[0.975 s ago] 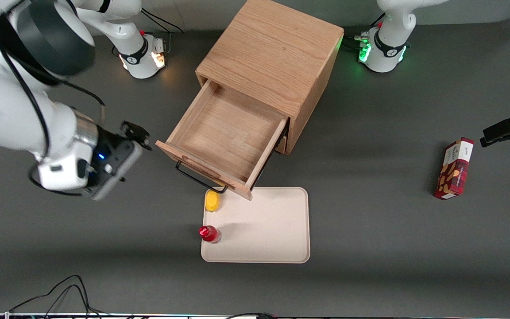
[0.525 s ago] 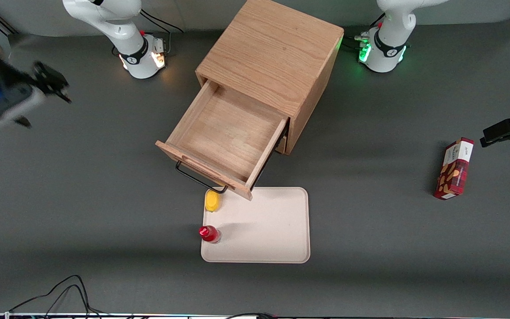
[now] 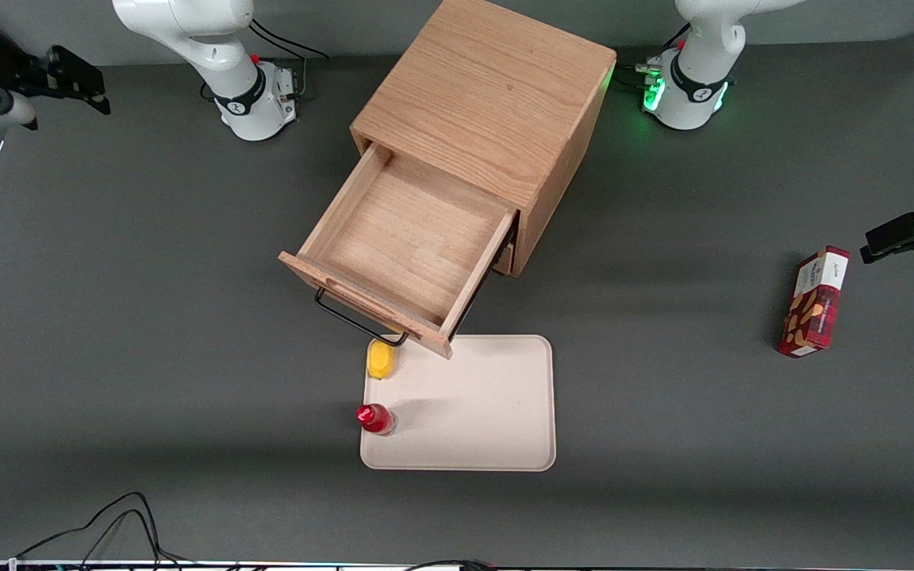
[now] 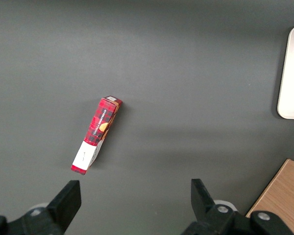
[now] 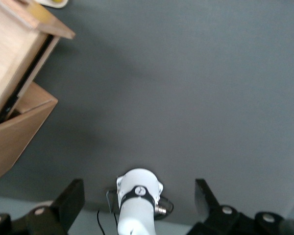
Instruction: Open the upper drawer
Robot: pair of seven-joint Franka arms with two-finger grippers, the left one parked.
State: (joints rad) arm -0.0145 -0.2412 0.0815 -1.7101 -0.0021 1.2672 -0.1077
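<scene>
The upper drawer (image 3: 409,238) of the light oak cabinet (image 3: 489,87) stands pulled far out, and its plain wooden box is empty. Its black wire handle (image 3: 355,320) hangs on the wood front, nearest the front camera. My right gripper (image 3: 86,83) is open and empty. It is far from the drawer, at the working arm's end of the table, beside that arm's base (image 3: 255,99). The right wrist view shows my open gripper (image 5: 137,192) above the base (image 5: 137,196), with a corner of the drawer (image 5: 19,44) and cabinet (image 5: 14,132). The lower drawer is hidden under the upper one.
A beige tray (image 3: 489,404) lies in front of the drawer, with a yellow object (image 3: 380,359) and a red-capped bottle (image 3: 374,418) at its edge. A red box (image 3: 814,301) lies toward the parked arm's end; it also shows in the left wrist view (image 4: 97,133). Cables (image 3: 108,523) trail along the near edge.
My gripper has drawn away from the drawer front, moving farther from the front camera and toward the working arm's end. The drawer has stayed open and still.
</scene>
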